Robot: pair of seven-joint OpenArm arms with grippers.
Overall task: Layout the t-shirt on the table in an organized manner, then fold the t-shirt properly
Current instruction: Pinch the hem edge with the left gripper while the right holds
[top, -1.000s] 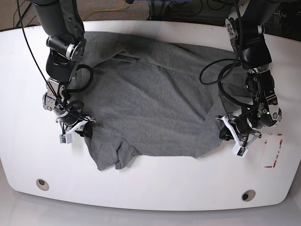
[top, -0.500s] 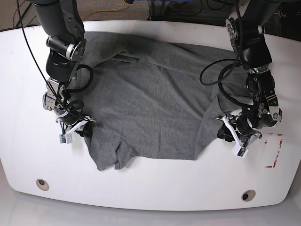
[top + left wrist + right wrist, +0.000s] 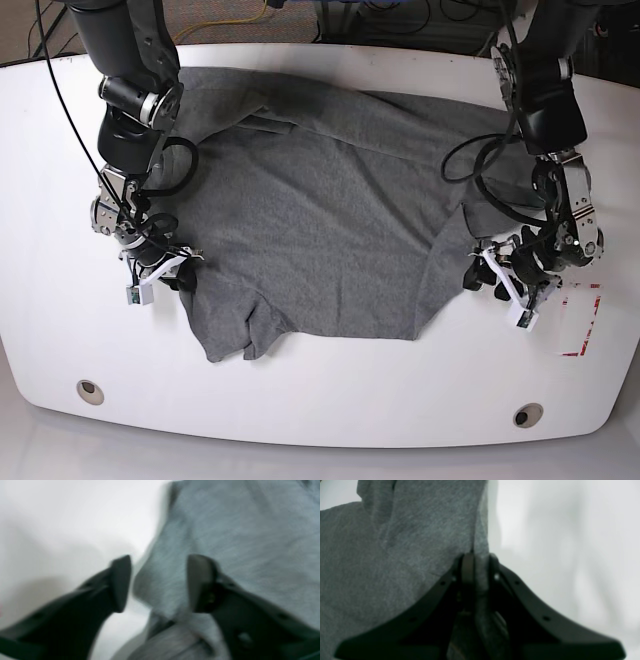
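Shirt: we see the t-shirt [image 3: 320,220] spread across the middle of the desk [image 3: 330,400], dark heather grey, rumpled, its near hem uneven.
Folds: we note a flap turned over at the near left corner and long creases toward the far edge.
Fabric: we read it as soft knit with a fine flecked weave, clear in the right wrist view [image 3: 395,555].
Left tool: our left tool [image 3: 158,582] stands released, its black fingers apart; the finger on the left of the left wrist view is clear of the cloth, and we cannot tell if the cloth touches the other one.
Right tool: our right tool [image 3: 478,565] is clenched on the shirt's edge, cloth pinched between its black fingers.
Arms: we see both black arms reaching down at the shirt's two sides, cables looping beside them.
Desk: glossy white with curved edges; we count two round grommet holes [image 3: 90,391] near the front and red tape marks [image 3: 585,330] by the left tool.
Room: we make out carpet and cables beyond the far edge.
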